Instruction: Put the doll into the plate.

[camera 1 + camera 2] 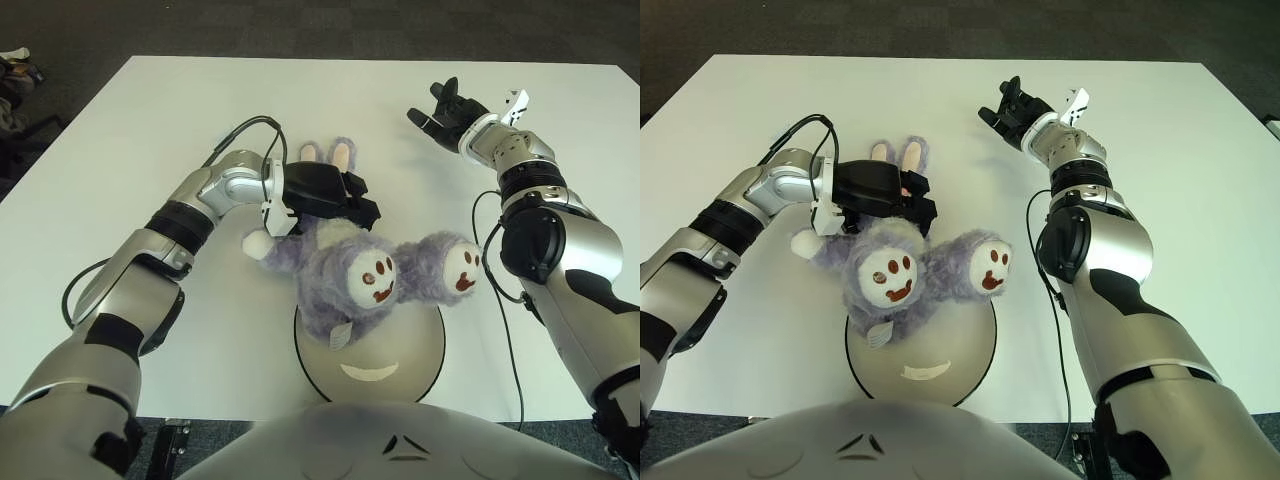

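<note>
Doll [345, 280]: purple, fluffy, long pink-lined ears [328, 154] pointing away across the table [120, 150], two round foot soles turned up toward the camera, each white with a dark red face-like print, and a white tag hanging at the near side. Lying partly over the far rim of the plate [400, 365], body and one foot above the plate, head, ears and a white-tipped paw off it on the table, the second foot out past the plate's right rim. Plate round, grey-white, with a pale curved mark on its near part, set at the table's near edge. Left hand [325, 192] down on the doll's head just below the ears, black fingers clamped into the fur. Right hand [1015, 110] at the far right of the table, well apart from the doll, fingers spread, holding nothing.
</note>
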